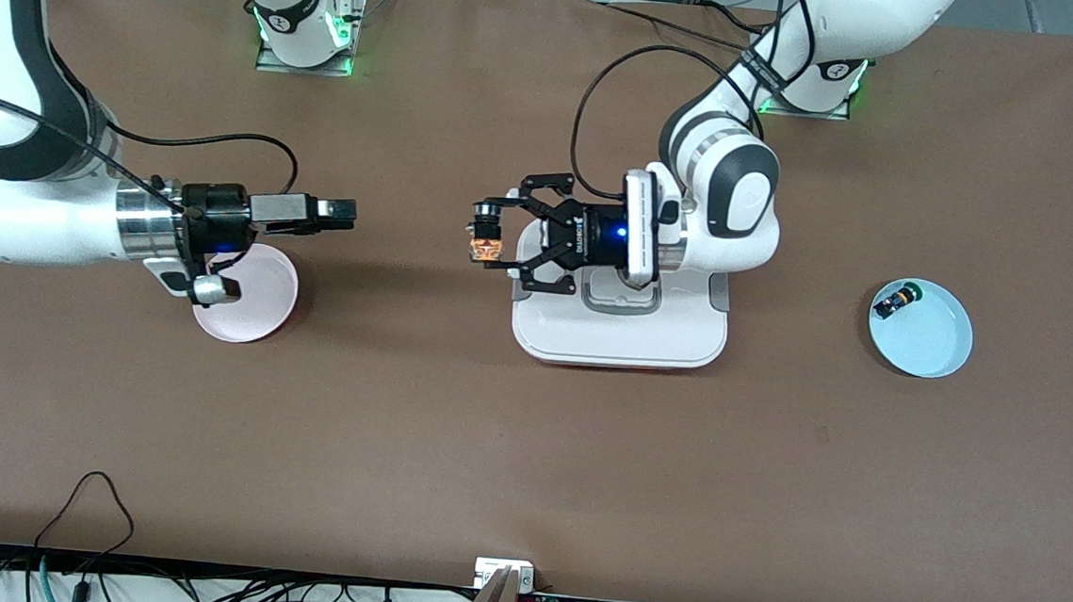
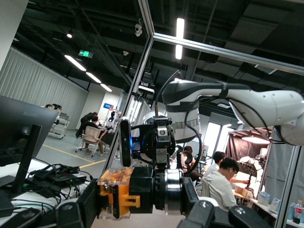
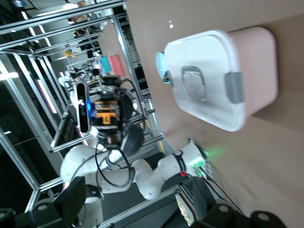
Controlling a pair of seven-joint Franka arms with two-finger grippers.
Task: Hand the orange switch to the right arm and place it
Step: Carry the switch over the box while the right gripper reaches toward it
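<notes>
— So, what is the left gripper (image 1: 487, 241) doing?
— It is clamping the orange switch (image 1: 483, 248) in the air, over the table (image 1: 526, 451) beside the white lidded box (image 1: 619, 330), and the right gripper (image 1: 340, 214) is moving with its fingers apart toward the switch.
— Any advice?
— Line up the open fingers around a free face of the switch (my judgement), closing before the left lets go.
— And the count?
— I am counting two arms, two plates including the blue plate (image 1: 930, 343), one box and two switches, one being the green-capped part (image 1: 896, 298)
</notes>
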